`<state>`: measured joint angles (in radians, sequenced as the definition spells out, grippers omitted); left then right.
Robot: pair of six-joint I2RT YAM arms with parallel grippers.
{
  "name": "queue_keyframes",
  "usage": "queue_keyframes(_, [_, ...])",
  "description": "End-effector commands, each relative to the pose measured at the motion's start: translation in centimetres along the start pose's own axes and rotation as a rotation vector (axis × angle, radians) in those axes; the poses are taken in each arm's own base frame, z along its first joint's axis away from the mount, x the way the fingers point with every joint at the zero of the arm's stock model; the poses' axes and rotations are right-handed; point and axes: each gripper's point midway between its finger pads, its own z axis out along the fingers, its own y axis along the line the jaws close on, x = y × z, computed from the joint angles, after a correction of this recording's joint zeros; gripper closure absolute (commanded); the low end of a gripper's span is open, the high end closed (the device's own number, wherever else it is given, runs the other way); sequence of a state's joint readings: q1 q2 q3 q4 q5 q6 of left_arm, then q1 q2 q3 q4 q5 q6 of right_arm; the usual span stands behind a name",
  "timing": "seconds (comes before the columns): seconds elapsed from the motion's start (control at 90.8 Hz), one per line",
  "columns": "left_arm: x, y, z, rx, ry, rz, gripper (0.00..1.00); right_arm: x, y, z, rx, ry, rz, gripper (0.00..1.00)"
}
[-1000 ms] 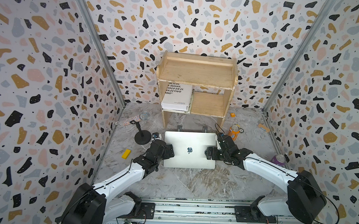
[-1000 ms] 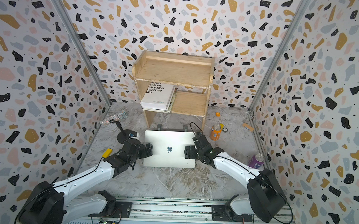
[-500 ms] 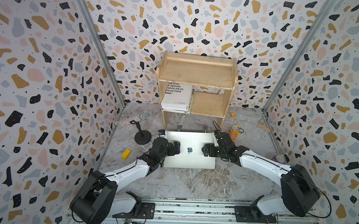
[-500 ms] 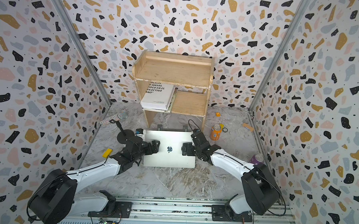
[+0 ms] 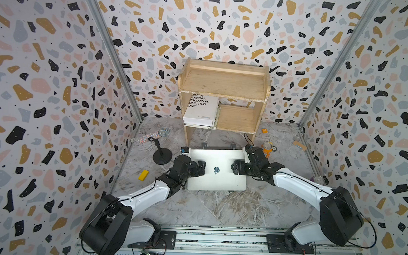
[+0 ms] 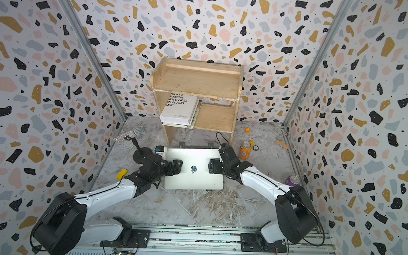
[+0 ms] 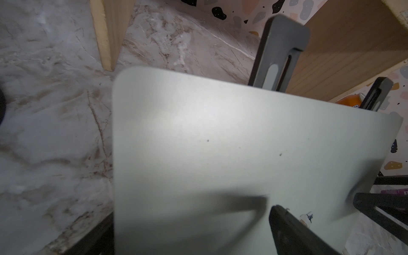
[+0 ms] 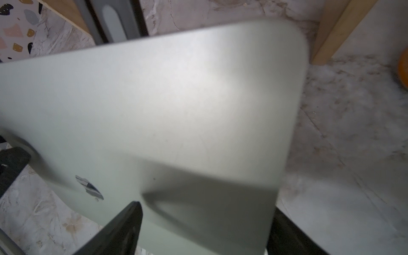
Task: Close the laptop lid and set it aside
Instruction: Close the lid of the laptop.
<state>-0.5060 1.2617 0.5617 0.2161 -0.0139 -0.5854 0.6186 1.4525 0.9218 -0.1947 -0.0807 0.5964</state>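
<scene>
Lid point(image 5: 220, 157) is down, logo up, and the laptop point(image 5: 217, 183) is held mid-desk just off a black stand point(image 5: 204, 145), right in front of the wooden shelf point(image 5: 223, 84). The left end effector point(image 5: 200, 168) is at the lid's 9 o'clock edge, the right end effector point(image 5: 235, 167) at 3 o'clock. Both have their fingers spread wide, holding up the laptop by its side edges.

By my read, the job now is the pickup. Keep hold of both side edges and keep lifting level, clear of the stand's prongs at 12 o'clock. Watch the orange can point(image 5: 267, 148) at 2 o'clock.

The count: one laptop, one stand, one shelf and one book point(image 5: 201, 109). There are two cans, counting the purple can point(image 5: 317, 179), plus one microphone point(image 5: 161, 133) at 10 o'clock and one yellow block point(image 5: 143, 175).
</scene>
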Motion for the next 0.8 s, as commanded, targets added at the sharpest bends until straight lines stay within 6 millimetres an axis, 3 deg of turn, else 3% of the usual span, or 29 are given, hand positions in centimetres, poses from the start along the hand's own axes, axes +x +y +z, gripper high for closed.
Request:
queue_keyframes(0.0, [-5.0, -6.6, -1.9, 0.221, -0.132, 0.038, 0.01, -3.8, 5.4, -2.1, -0.186, -0.097, -0.050, 0.15])
queue_keyframes(0.121, [-5.5, -6.8, -2.1, 0.217, -0.144, 0.045, 0.01, -3.9, 5.4, -2.0, -0.181, -0.094, -0.051, 0.20])
queue_keyframes(0.474, [-5.3, -5.9, -1.6, 0.168, -0.147, 0.055, 0.01, -2.9, 4.6, -0.8, -0.150, -0.060, -0.045, 0.48])
queue_keyframes(0.793, [-3.5, -3.4, -0.7, 0.087, -0.140, 0.039, 0.00, -1.8, 2.7, 0.1, -0.089, -0.054, -0.042, 0.49])
